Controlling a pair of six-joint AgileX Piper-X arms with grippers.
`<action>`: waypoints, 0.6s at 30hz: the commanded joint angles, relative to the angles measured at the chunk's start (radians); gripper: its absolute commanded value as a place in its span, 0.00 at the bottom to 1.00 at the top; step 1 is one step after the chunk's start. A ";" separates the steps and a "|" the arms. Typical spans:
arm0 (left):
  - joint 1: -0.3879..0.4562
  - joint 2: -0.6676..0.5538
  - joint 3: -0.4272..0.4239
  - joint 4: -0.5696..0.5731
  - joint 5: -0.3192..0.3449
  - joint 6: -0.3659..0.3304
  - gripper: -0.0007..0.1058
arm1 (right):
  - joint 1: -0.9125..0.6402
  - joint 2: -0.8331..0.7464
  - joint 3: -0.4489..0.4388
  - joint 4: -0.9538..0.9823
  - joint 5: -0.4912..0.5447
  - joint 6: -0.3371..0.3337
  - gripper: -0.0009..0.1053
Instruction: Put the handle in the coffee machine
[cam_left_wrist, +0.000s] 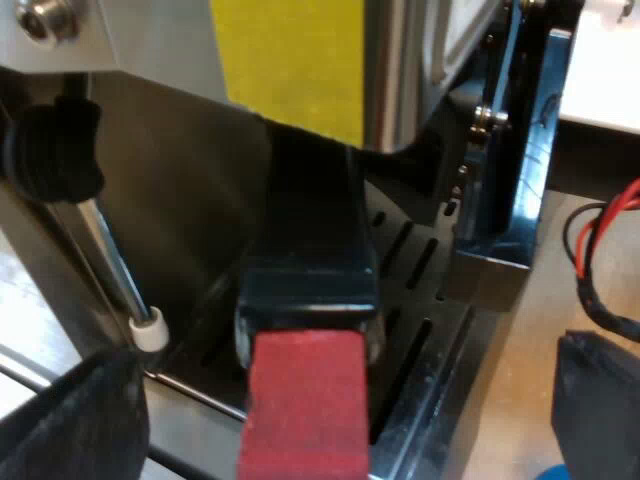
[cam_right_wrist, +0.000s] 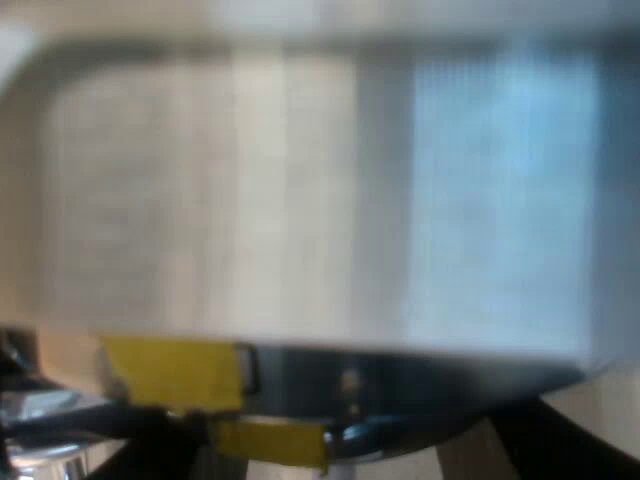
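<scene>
While the portafilter handle (cam_left_wrist: 310, 250) is sitting tucked up under the front of the espresso machine (cam_left_wrist: 160, 40), we are holding our left gripper (cam_left_wrist: 340, 400) open around it. Its two black fingers (cam_left_wrist: 70, 425) are standing well apart, one on each side of the red end (cam_left_wrist: 305, 410), touching neither it nor the machine. Taking the spot where the handle disappears under the housing as the centre of a dial, and the machine's front as six o'clock, the handle is pointing at roughly six, straight out over the slotted drip tray (cam_left_wrist: 420, 300). The steam wand (cam_left_wrist: 110, 260) is hanging just beside it, below a patch of yellow tape (cam_left_wrist: 290, 60). We are judging the step in hand to be the seating itself: the holder appears to be up in its mount, though we cannot tell whether it is turned fully home. The next move is calling either for closing on the red end and nudging it round the dial until it stops, or for backing out along six o'clock without brushing the wand. Our right gripper (cam_right_wrist: 345, 460) is hovering close against a pale panel (cam_right_wrist: 250, 200) of the machine, and we cannot tell its state.
</scene>
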 joint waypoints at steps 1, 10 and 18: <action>0.010 -0.022 -0.008 0.013 0.020 -0.005 0.79 | 0.001 -0.029 -0.030 -0.089 -0.032 -0.012 0.43; 0.078 -0.133 -0.014 -0.002 0.052 -0.014 0.65 | 0.001 -0.029 -0.030 -0.089 -0.032 -0.012 0.43; 0.078 -0.137 -0.031 -0.014 0.052 -0.012 0.01 | 0.001 -0.029 -0.030 -0.089 -0.032 -0.012 0.43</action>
